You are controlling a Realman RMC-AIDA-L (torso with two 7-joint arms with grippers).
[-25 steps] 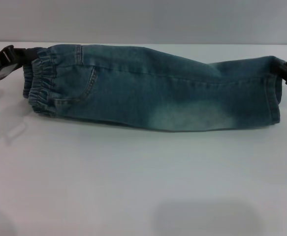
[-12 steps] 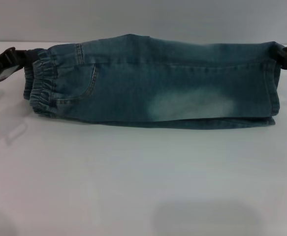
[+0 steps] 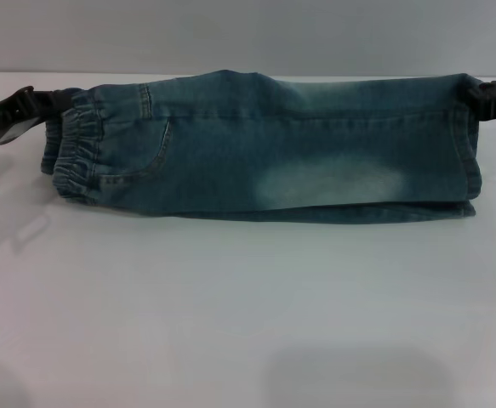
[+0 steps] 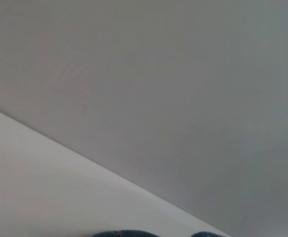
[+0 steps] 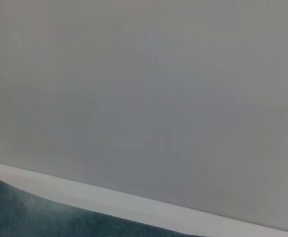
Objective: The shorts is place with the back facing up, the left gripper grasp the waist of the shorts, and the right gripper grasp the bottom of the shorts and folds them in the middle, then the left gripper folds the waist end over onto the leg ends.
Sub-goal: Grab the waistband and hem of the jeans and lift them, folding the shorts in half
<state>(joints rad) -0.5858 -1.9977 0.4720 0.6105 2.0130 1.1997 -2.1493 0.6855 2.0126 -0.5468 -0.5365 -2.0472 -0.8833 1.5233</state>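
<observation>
Head view: the shorts (image 3: pixel 265 149), blue faded denim, lie folded lengthwise in a long band across the upper half of the frame on a white table (image 3: pixel 248 314), a pale washed patch showing right of centre. The waist of the shorts (image 3: pixel 76 153), gathered and crinkled, sits at the left end; the bottom of the shorts (image 3: pixel 467 144) sits at the right end, with a lower layer of denim peeking out beneath it. The left gripper (image 3: pixel 50 104) reaches in from the upper left edge, its jaws pinching the far corner of the waistband. The right gripper (image 3: pixel 486 98) enters at the upper right edge, its jaws pinching the far corner of the hem.

Left wrist view: a grey wall fills most of the frame above the white table, with slivers of blue denim at the bottom edge.

Right wrist view: the same grey wall over a strip of table, with denim filling the lower left corner.
</observation>
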